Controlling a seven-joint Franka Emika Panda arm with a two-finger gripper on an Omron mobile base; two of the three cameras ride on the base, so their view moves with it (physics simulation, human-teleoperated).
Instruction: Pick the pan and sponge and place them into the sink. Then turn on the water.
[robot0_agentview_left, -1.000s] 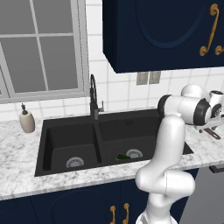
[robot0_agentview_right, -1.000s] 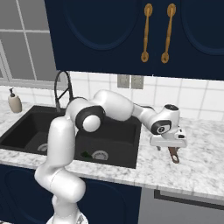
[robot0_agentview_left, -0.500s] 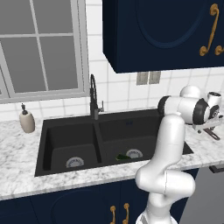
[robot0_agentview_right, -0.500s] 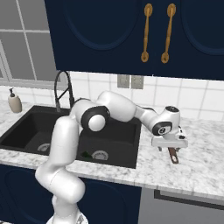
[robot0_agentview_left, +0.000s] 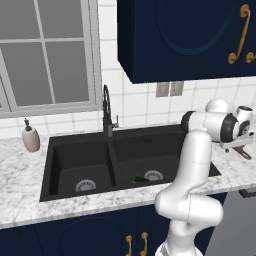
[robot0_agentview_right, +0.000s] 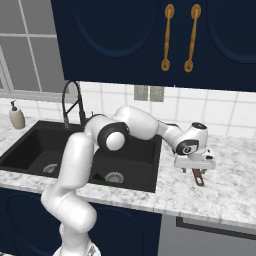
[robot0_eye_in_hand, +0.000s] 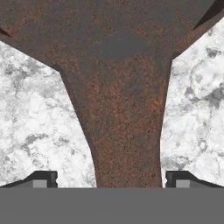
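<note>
The pan (robot0_eye_in_hand: 127, 109) lies on the marble counter right of the sink (robot0_agentview_right: 150, 186), its rusty brown handle (robot0_agentview_right: 198, 178) running toward the front edge. My gripper (robot0_agentview_right: 195, 166) hangs low over that handle, open. In the hand view the handle passes between the two fingertips (robot0_eye_in_hand: 43, 179) with a gap on each side. From the left base, the gripper (robot0_agentview_left: 239, 146) shows at the far right with the dark handle (robot0_agentview_left: 244, 153) poking out below it. The green sponge (robot0_agentview_left: 138, 178) rests in the right basin beside the drain, also seen as a green block (robot0_agentview_right: 98, 176). The sink (robot0_agentview_left: 47, 172) is dry.
A dark gooseneck faucet (robot0_agentview_left: 106, 107) stands behind the sink's divider, with no stream from it. A beige soap dispenser (robot0_agentview_left: 31, 139) sits on the counter at the far left. Navy wall cabinets (robot0_agentview_right: 150, 40) hang above. My arm reaches across the right basin.
The hand has sunk a little closer to the pan's handle. Pan and sponge have stayed where they were.
</note>
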